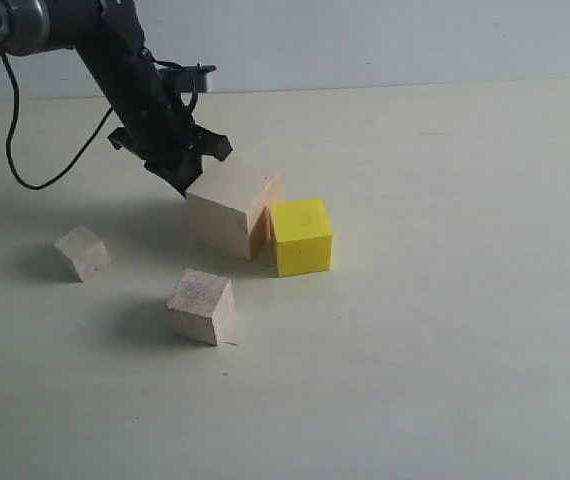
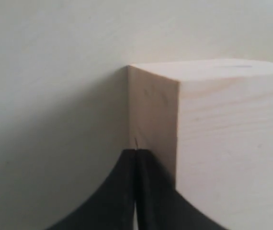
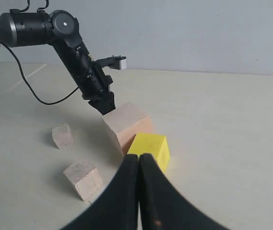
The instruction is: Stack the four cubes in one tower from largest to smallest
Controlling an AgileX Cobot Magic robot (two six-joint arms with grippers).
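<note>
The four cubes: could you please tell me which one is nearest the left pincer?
The large pale wood cube, biggest of all, beside the yellow cube; the shut left pincer meets its edge.

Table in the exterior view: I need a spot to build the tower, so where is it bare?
Bare: the wide table stretch right of the yellow cube, and the front strip before the medium cube. Crowded: centre-left, where the large cube abuts the yellow one, with the left hand at its corner and the small cube nearby.
</note>
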